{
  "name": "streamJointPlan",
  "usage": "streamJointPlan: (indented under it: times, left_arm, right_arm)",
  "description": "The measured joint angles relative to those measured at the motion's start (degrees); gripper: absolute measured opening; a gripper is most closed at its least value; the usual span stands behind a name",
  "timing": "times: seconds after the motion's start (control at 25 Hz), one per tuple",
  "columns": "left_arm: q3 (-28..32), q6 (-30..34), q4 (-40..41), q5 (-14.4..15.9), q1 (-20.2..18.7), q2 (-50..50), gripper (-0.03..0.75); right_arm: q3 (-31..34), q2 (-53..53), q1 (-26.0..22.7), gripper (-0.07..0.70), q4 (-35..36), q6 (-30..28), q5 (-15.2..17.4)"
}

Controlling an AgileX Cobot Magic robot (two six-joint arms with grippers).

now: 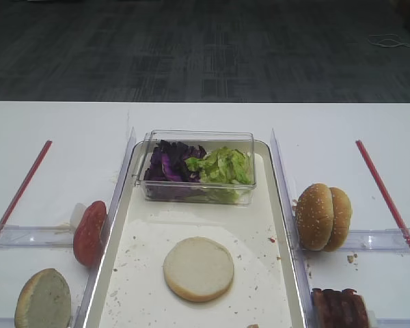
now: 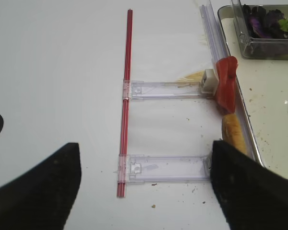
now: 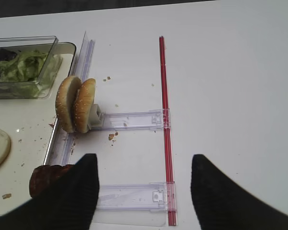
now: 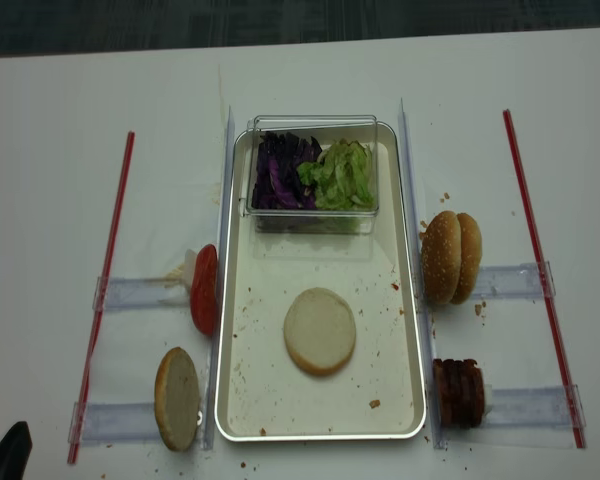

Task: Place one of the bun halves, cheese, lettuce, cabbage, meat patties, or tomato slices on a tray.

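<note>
In the exterior high view, the cream-faced bun half [image 1: 199,268] lies flat on the tray [image 1: 265,225], near its front, with the clear box [image 1: 198,167] of cabbage [image 1: 166,166] and lettuce [image 1: 222,165] at the far end. No gripper shows here. If another ingredient is stacked next, a careless drop could land it off the bun or skid it across the crumb-strewn tray.

In the right wrist view, the right gripper [image 3: 143,189] hangs above the surface with its jaws spread wide and nothing between them. The sesame buns [image 3: 77,105] stand on edge just ahead and the meat patties [image 3: 47,176] sit beside its left finger. A descent from here could clip the patties or tip the upright buns off their clear holder.

In the left wrist view, the left gripper [image 2: 144,189] is likewise wide apart and empty, over bare surface beside the red strip [image 2: 125,105]. The tomato slices [image 2: 226,84] stand on edge against the tray rim; a sideways nudge could topple them.

In the realsense high view, the layout matches, and only a dark tip shows at the lower left corner.
</note>
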Motion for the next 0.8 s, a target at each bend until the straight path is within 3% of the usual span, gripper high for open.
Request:
streamJointPlan:
  times: [0.8]
  left_arm:
    - [0.0,0.0,0.0,0.0,0.0,0.0,0.546]
  right_arm:
    - [0.0,0.0,0.0,0.464,0.0,0.0,0.0]
